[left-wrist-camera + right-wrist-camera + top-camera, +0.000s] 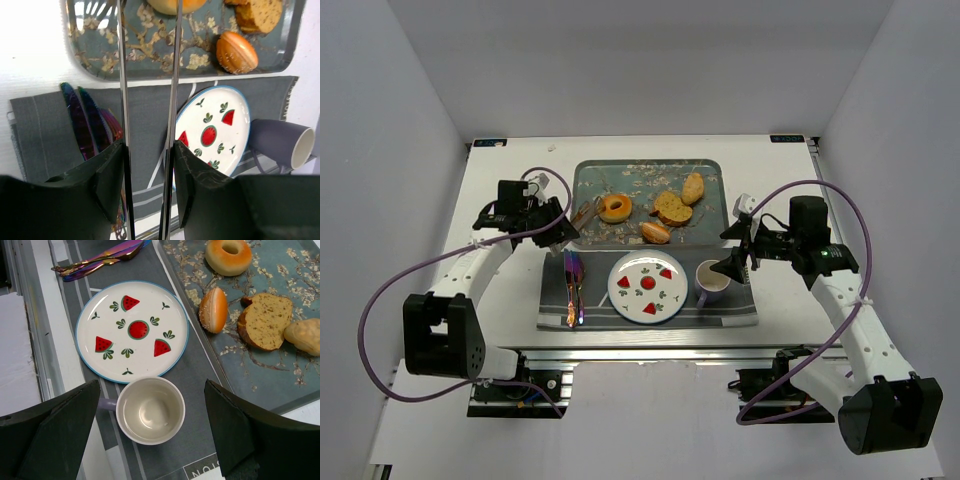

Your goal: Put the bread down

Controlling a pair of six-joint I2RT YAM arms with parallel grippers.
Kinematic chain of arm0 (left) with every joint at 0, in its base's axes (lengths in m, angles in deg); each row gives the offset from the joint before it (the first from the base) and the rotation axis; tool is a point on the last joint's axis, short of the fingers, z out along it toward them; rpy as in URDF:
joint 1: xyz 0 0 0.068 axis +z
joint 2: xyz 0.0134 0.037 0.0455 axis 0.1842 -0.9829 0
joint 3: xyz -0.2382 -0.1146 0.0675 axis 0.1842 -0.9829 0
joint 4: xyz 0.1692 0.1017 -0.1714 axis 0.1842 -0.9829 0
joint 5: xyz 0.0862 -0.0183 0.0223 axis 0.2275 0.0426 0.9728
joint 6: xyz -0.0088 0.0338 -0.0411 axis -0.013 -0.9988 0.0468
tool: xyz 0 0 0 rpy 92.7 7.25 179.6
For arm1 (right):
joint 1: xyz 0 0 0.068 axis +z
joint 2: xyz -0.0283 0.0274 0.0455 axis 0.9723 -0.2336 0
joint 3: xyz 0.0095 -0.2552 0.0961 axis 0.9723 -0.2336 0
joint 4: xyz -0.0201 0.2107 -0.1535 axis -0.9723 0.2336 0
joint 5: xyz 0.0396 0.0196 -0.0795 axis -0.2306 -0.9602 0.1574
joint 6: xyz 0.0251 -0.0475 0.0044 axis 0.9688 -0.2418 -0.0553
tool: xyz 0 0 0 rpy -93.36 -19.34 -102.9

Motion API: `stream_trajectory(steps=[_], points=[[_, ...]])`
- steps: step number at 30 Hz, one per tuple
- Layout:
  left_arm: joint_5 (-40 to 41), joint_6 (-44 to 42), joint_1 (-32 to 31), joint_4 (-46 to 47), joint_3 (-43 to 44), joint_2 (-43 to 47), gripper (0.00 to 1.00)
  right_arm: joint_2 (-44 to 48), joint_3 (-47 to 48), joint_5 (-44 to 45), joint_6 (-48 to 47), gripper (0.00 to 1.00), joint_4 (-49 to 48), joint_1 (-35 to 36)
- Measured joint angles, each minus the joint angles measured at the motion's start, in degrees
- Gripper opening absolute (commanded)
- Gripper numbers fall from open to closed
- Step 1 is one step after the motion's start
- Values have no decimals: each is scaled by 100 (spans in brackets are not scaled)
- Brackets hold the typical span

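Note:
The bread, a golden ring-shaped bagel [614,207], lies on the left part of the floral tray [640,180]. Its lower edge shows at the top of the left wrist view [175,5], and it shows whole in the right wrist view [228,256]. My left gripper [558,228] holds metal tongs [123,75]. The two tong blades stand slightly apart and point at the bagel from the tray's left edge, short of it. My right gripper [740,255] is open and empty, hovering over the mug [150,410]. The watermelon-print plate [647,287] is bare.
An oval roll [655,232], a brown bread slice [672,208] and a pale piece [693,187] share the tray. Iridescent cutlery [573,290] lies left of the plate on the grey placemat [600,310]. The purple mug [712,282] stands right of the plate.

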Motion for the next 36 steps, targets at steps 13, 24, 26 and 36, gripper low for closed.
stream_trajectory(steps=[13, 24, 26, 36], points=[[-400, 188, -4, 382, 2, -605, 49, 2, 0, -17, 0, 89, -2, -11], [-684, 234, -22, 398, 33, -616, 1, 2, 0, -20, 0, 90, 0, -52], [-774, 232, -20, 345, 33, -476, 1, 4, 0, -20, 0, 89, 0, -52], [-1309, 415, -92, -107, -828, 2203, 2, 70, 0, -17, -59, 89, 131, -79]])
